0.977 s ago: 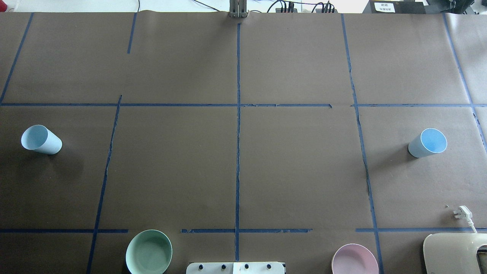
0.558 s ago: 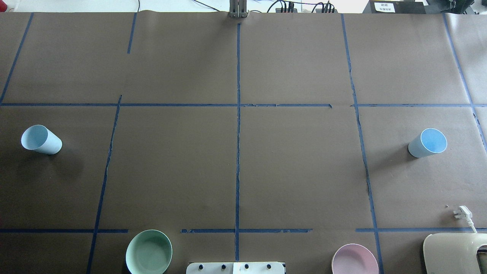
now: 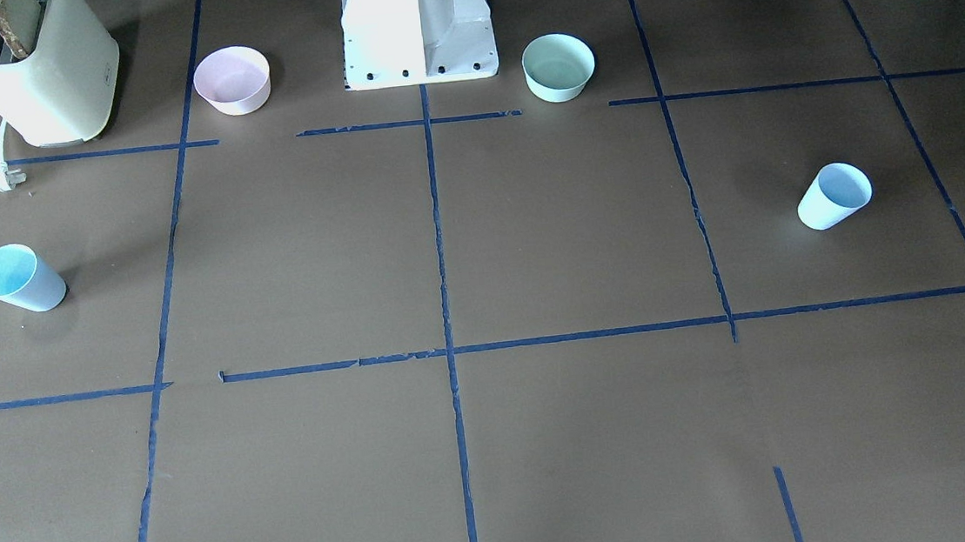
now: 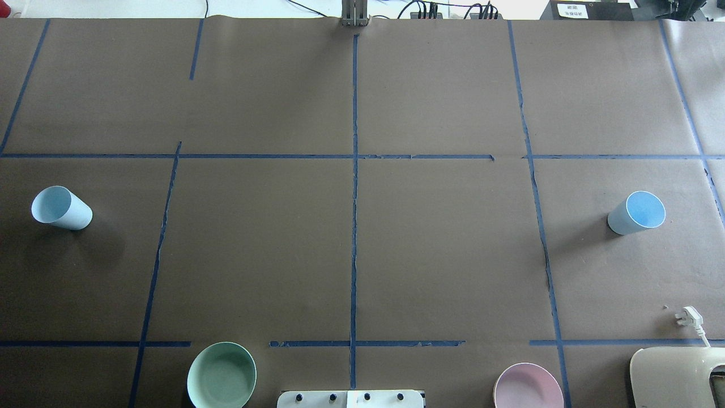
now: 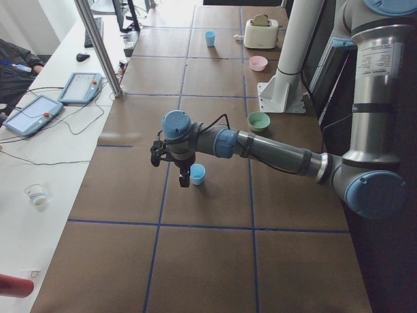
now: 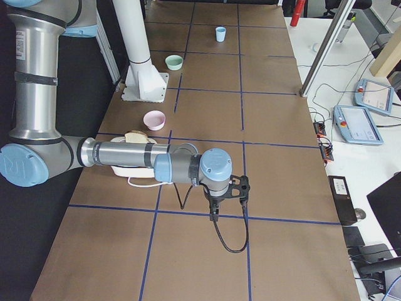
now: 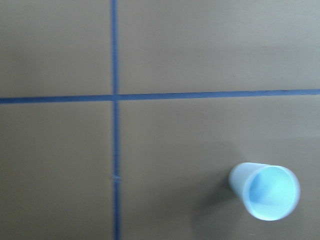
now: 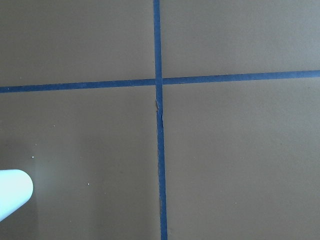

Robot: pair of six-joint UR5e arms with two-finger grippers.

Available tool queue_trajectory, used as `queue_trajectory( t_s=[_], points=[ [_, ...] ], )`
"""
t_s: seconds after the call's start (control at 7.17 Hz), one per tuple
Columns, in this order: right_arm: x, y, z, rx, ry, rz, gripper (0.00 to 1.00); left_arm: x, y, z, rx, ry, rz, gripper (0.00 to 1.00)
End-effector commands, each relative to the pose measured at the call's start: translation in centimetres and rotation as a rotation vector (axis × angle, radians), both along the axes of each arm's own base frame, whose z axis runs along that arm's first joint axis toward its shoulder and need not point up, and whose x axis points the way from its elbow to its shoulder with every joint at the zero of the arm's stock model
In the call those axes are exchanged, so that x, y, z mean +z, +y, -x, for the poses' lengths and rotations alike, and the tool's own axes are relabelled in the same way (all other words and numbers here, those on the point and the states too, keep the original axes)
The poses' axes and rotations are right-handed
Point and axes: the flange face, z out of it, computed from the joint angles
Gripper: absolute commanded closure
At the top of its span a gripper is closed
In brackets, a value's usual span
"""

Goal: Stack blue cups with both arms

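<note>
two cups stand mouth-up at opposite ends of the desk (image 4: pixel 442 243), well apart: the left cup (image 4: pixel 61 208) on the robot's left side, the right cup (image 4: pixel 636 212) on its right. that layout looks meant to give each arm one cup to fetch, and the open mouths let one nest inside the other. neither cup is touched, so judge the stacking as not yet begun. the left tool (image 5: pixel 172 163) hangs above the desk just beside the left cup, which sits low and right in its wrist view, so you would need to centre it before going down. the right tool (image 6: pixel 227 191) hovers over a tape crossing; the pale edge at the corner of its wrist view is probably the right cup. you see both tools only from the side views, so you cannot tell whether either is released or clenched. the green bowl (image 4: pixel 221 375), pink bowl (image 4: pixel 528 386) and toaster (image 4: pixel 677 377) sit near the robot's base, away from the cups.
</note>
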Motion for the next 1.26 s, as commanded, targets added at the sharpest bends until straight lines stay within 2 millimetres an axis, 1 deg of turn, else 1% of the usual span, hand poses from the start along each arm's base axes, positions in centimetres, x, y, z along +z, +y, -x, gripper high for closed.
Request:
queue_trajectory(
  t_s=[0.0, 0.14, 0.28, 0.42, 0.7, 0.84, 0.98, 1.12],
  points=[
    [-0.4, -0.1, 0.0, 0.0, 0.0, -0.007, 0.0, 2.1, 2.3, -5.5, -0.054, 0.001, -0.01, 0.0],
    [-0.4, -0.1, 0.0, -0.001, 0.001, -0.009, 0.01, 4.2, 2.3, -7.6, -0.068, 0.009, -0.007, 0.0],
    [-0.3, 0.0, 0.0, 0.0, 0.0, -0.006, 0.01, 5.2, 2.6, -10.4, -0.096, -0.003, -0.013, 0.01],
    [-0.3, 0.0, 0.0, 0.0, 0.0, -0.006, 0.01, 5.8, 2.6, -12.3, -0.113, -0.015, -0.008, 0.01],
    [-0.3, 0.0, 0.0, -0.001, 0.0, -0.007, 0.0, 5.9, 2.9, -13.9, -0.089, -0.014, 0.003, 0.01],
    [-0.3, 0.0, 0.0, -0.001, 0.0, -0.007, 0.01, 6.0, 2.5, -14.4, -0.084, -0.016, 0.002, 0.01],
    [-0.3, 0.0, 0.0, -0.001, 0.0, -0.007, 0.01, 6.2, 1.6, -14.9, -0.084, -0.016, 0.004, 0.01],
    [-0.3, 0.0, 0.0, 0.0, 0.0, -0.006, 0.01, 6.8, 1.2, -15.3, -0.082, -0.023, 0.014, 0.03]
  ],
)
